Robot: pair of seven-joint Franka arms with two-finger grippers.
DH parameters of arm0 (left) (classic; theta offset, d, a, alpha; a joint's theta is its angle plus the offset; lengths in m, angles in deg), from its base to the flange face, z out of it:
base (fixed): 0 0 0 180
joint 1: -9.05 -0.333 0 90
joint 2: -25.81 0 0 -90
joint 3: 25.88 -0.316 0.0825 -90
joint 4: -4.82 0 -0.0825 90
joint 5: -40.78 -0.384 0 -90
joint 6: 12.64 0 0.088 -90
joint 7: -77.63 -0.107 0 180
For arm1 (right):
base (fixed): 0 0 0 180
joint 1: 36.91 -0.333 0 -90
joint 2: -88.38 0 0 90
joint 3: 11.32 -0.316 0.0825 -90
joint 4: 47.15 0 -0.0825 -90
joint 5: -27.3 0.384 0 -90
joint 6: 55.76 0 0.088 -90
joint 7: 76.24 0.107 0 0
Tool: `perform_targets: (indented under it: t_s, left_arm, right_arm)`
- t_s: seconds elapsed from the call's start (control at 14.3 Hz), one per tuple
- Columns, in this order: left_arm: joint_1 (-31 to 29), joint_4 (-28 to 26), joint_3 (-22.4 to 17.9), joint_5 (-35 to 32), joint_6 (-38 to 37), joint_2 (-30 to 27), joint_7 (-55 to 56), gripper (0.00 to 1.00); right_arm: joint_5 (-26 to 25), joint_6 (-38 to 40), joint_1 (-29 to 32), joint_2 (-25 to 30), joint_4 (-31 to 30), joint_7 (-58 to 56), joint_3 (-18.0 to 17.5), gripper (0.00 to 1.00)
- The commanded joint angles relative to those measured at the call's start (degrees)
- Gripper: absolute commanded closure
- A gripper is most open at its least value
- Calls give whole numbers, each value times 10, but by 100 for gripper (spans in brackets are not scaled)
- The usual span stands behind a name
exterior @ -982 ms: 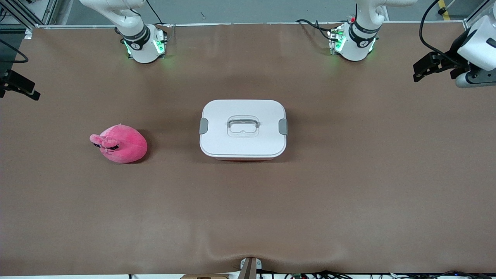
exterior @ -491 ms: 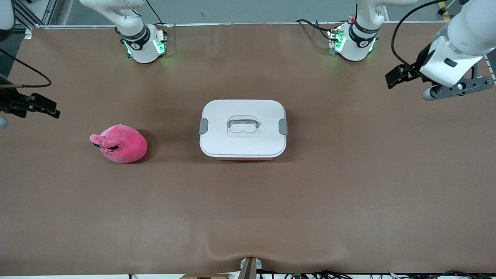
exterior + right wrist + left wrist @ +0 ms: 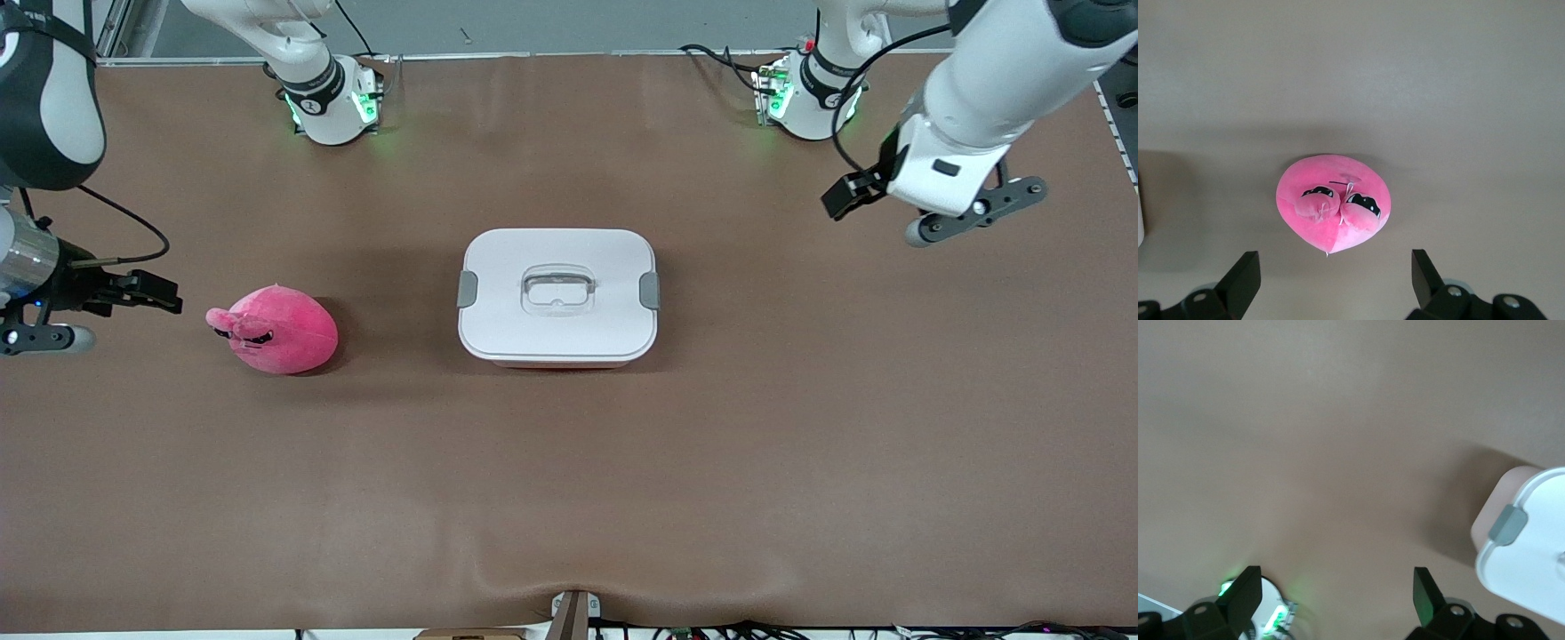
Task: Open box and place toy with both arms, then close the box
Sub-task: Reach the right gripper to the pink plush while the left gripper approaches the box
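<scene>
Nothing of the task is done yet: the box [image 3: 557,298] sits mid-table with its white lid [image 3: 557,289] on and both grey side clips [image 3: 467,289] down, while the pink plush toy [image 3: 274,329] lies on the brown table [image 3: 569,480] beside it, toward the right arm's end and clear of it. The right gripper [image 3: 169,296] hangs over the table just beside the toy, at that end of the table; the right wrist view shows its two fingers [image 3: 1238,280] spread wide, with the toy [image 3: 1333,202] between and ahead of them and nothing held. The left gripper [image 3: 840,196] is over bare table toward the left arm's end, well apart from the box; the left wrist view shows its fingers [image 3: 1245,597] also spread and empty, with a corner of the box [image 3: 1521,547] and one clip [image 3: 1507,524] at the edge of that view. This looks like the approach stage, each arm heading for its own target. The lid has to come off first, so the next move probably calls for the left gripper to come across to the nearer clip and lower onto it, release it, then deal with the second clip and lift the lid by its recessed handle [image 3: 557,289]. Meanwhile the right gripper would need to descend squarely over the toy before pinching it.
</scene>
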Motion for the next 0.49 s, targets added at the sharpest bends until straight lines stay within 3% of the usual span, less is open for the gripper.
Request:
perform_targets:
  t_s: [0.0,0.21,0.42]
  left_arm:
    - [-1,-30,28,9,33,-6,82,0]
    - [-1,-57,62,28,80,-7,195,0]
    - [-1,-61,95,28,116,13,293,0]
  right_arm:
    - [1,-53,0,24,-69,9,-1,0]
    - [2,-118,-1,19,-131,5,-2,0]
    - [5,-132,-11,20,-147,3,-2,0]
